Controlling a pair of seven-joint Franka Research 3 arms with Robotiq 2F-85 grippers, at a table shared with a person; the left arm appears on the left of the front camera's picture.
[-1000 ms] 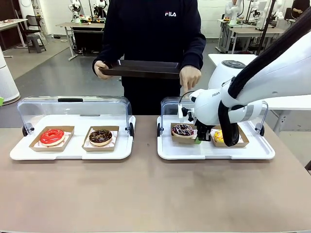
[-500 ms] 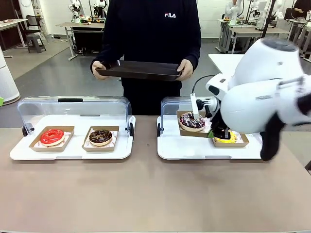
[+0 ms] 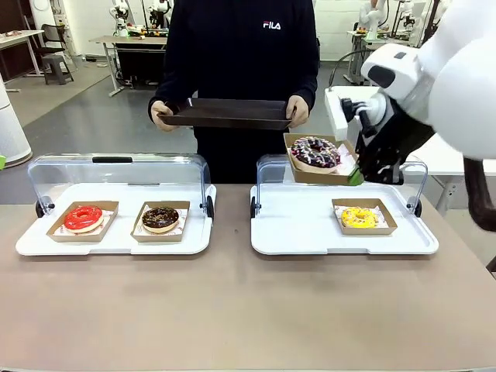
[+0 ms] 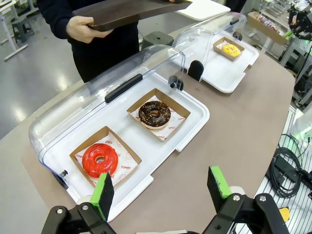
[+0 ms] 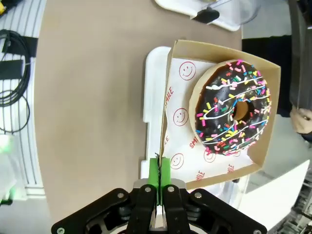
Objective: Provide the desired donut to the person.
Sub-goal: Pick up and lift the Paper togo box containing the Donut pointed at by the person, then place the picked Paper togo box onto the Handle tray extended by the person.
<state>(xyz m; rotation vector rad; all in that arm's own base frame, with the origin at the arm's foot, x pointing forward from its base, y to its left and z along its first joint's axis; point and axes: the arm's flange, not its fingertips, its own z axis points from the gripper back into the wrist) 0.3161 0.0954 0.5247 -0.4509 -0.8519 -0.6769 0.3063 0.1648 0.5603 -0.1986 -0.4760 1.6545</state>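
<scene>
right gripper (image 3: 355, 177): fingers pinched shut on edge of box (image 3: 308, 173) holding sprinkle donut (image 3: 315, 151); box in air above right case (image 3: 298, 229), near tray (image 3: 229, 115) held in both hands by person (image 3: 240, 54). yellow donut (image 3: 359, 217) rests in right case. left gripper (image 4: 163, 187): fingers wide apart, empty, over table (image 4: 239, 131) beside left case (image 4: 192, 116) with red donut (image 4: 100, 160) and chocolate donut (image 4: 154, 113).
</scene>
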